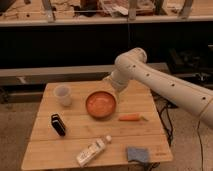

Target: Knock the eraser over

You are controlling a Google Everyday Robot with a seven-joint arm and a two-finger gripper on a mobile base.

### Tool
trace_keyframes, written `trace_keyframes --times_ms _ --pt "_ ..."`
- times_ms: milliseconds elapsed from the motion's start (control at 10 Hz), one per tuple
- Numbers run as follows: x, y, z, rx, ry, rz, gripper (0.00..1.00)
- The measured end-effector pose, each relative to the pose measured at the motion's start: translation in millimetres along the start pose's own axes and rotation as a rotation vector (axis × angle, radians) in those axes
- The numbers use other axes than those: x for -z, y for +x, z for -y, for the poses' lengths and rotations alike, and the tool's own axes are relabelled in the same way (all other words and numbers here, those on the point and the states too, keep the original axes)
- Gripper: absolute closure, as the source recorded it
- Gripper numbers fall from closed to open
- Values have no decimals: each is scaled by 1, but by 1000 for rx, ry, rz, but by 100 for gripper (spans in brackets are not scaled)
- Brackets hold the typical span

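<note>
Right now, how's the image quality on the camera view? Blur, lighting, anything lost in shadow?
Camera view: soft overall, edges smeared. Warm, even light on the wooden table; the eraser reads as a dark block with little detail. The shelf area behind is nearly black. The tool sits above the orange bowl, against the light table and grey ledge and merging with the arm's pale forearm. No strong glare.

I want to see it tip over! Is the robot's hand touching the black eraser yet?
Apart. The camera view shows the gripper up by the far side of the orange bowl, while the eraser stands near the table's left edge, bare wood between them.
</note>
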Motion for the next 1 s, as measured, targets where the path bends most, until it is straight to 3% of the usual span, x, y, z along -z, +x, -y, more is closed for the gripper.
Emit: trace_keyframes --times_ms 1000 --pt "2 -12 20 53 -10 9 20"
